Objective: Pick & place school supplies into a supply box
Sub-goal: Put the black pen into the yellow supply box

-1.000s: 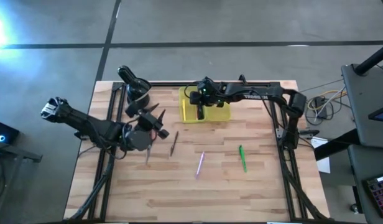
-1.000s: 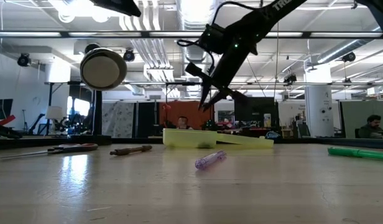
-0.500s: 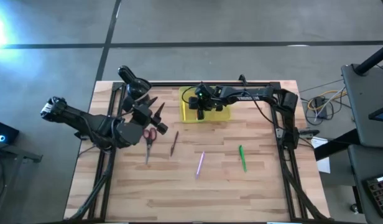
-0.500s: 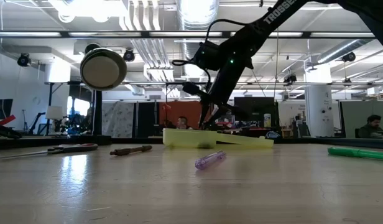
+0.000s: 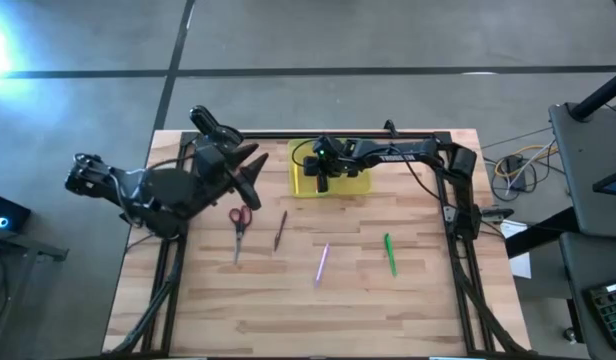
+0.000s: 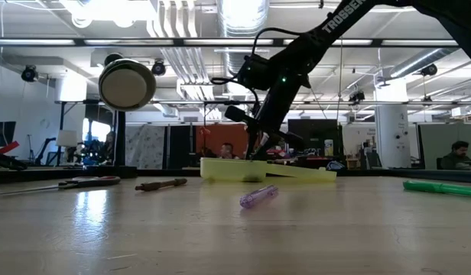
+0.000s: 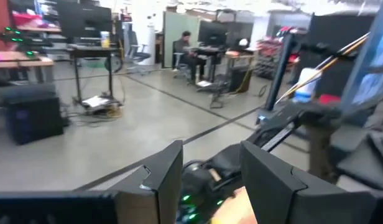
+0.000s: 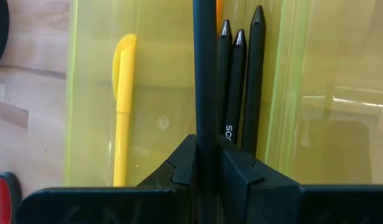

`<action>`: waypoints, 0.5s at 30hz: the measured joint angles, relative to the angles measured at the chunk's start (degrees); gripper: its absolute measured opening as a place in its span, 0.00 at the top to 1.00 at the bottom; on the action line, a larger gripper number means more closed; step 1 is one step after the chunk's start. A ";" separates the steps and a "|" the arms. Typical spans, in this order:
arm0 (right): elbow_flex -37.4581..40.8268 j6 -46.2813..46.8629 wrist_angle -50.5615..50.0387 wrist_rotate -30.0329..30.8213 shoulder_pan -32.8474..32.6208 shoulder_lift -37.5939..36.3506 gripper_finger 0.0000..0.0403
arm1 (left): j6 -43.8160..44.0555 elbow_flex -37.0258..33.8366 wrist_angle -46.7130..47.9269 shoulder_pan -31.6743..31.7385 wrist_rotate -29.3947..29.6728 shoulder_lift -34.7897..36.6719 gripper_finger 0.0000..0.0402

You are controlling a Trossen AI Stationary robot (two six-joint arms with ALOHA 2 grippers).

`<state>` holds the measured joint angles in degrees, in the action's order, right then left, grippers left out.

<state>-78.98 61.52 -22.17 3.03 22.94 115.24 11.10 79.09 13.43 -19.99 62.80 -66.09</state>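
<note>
The right pincer (image 8: 206, 163) is closed on a dark pen (image 8: 204, 68) and hangs low over the yellow supply box (image 5: 328, 168), with the pen's long axis parallel to the black pens (image 8: 240, 87) already lying inside. The left pincer (image 7: 207, 180), open and empty, is raised near the table's far left corner. It is the nearer arm to the scissors (image 5: 238, 222) lying on the table (image 5: 288, 310).

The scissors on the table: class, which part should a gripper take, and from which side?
Come from straight above onto the closed metal blades of the scissors. They lie flat, and the blades form one narrow straight bar, while the red loops are wider and rounded.
</note>
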 joint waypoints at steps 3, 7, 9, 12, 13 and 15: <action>-0.02 0.00 -0.18 0.06 0.00 0.00 0.91 | 0.52 2.00 0.03 0.00 -0.24 -0.17 0.65; -0.02 -0.03 -1.50 0.11 0.00 0.00 0.87 | 4.30 3.17 0.02 0.00 -0.27 -0.21 0.65; -0.02 -0.23 -1.66 0.12 0.00 0.00 0.85 | 5.39 3.24 0.06 0.00 -0.28 -0.21 0.65; -0.02 -0.22 -1.86 0.13 -0.04 0.00 0.83 | 5.58 3.17 0.08 0.00 -0.28 -0.23 0.65; -0.02 -0.14 -1.94 0.13 -0.04 0.00 0.82 | 5.58 3.17 0.04 0.00 -0.27 -0.41 0.65; -0.02 -0.13 -2.08 0.13 -0.04 0.00 0.81 | 5.58 3.17 0.06 0.00 -0.28 -0.72 0.65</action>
<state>-79.00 61.39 -24.25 3.16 22.90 115.24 16.69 82.26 13.50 -19.99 62.53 -66.81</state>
